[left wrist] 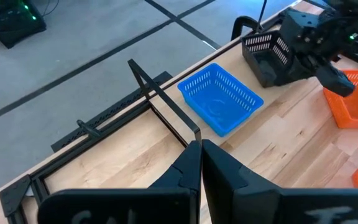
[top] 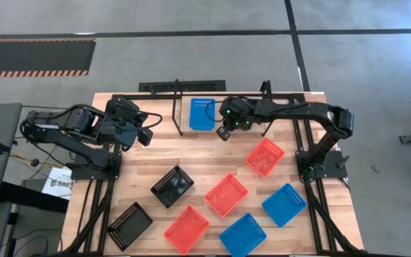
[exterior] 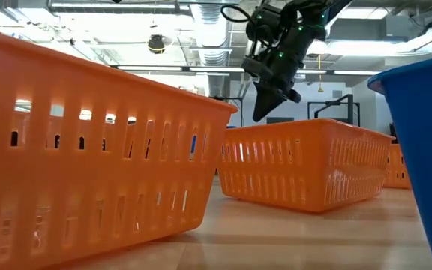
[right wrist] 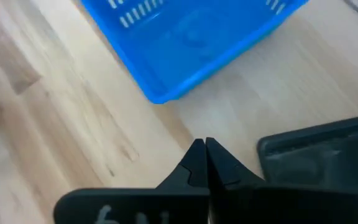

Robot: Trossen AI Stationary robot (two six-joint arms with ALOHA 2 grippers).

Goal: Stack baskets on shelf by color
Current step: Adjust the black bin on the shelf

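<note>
A blue basket (top: 202,113) rests by its base on the shelf (top: 179,107) at the far edge. A black basket (left wrist: 263,46) stands right beside it, mostly hidden under my right arm in the high view. My right gripper (top: 225,132) is shut and points down, hovering just near-side of these two baskets (right wrist: 202,155) and touching nothing. My left gripper (top: 145,135) is shut and waits at the left, aimed toward the shelf (left wrist: 201,155). Loose on the table lie three red-orange baskets (top: 265,155), (top: 226,194), (top: 186,228), two blue (top: 284,204), (top: 242,234) and two black (top: 172,186), (top: 129,225).
The shelf's thin black rods (left wrist: 160,106) stand upright left of the blue basket. Bare wood lies between the shelf and the loose baskets (top: 191,153). In the low view, red-orange baskets (exterior: 88,142), (exterior: 306,165) and a blue one (exterior: 426,150) fill the foreground.
</note>
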